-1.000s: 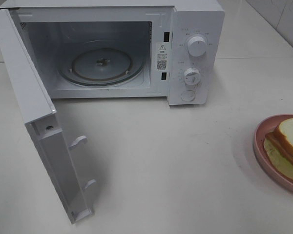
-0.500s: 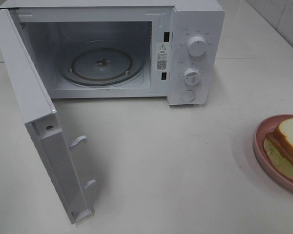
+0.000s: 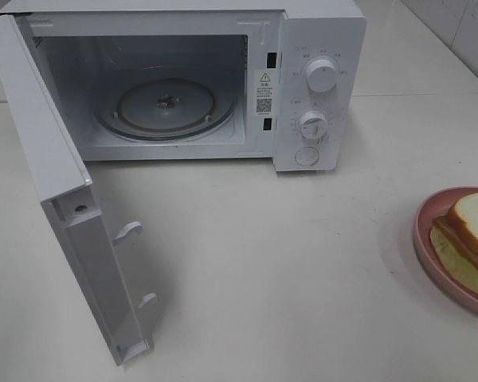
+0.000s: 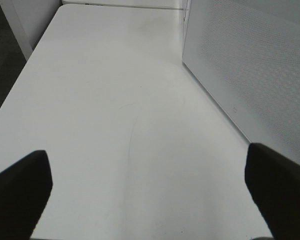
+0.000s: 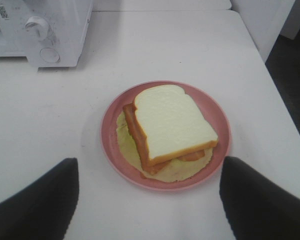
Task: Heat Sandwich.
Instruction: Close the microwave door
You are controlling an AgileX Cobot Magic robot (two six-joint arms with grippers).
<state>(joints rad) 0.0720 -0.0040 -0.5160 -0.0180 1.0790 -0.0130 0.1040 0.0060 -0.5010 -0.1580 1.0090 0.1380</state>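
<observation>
Pink plate (image 5: pixel 166 182) and sandwich (image 5: pixel 172 125) lie beneath the wide-open right gripper (image 5: pixel 149 200).

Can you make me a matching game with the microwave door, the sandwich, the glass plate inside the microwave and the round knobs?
Things:
1. microwave door
2. sandwich
3. glass turntable
4. two knobs

Places or states:
A. lying on the pink plate
B. bare, nothing on it
C. swung wide open
D. on the microwave's front panel, one above the other

Pairs: 1-C, 2-A, 3-B, 4-D
</observation>
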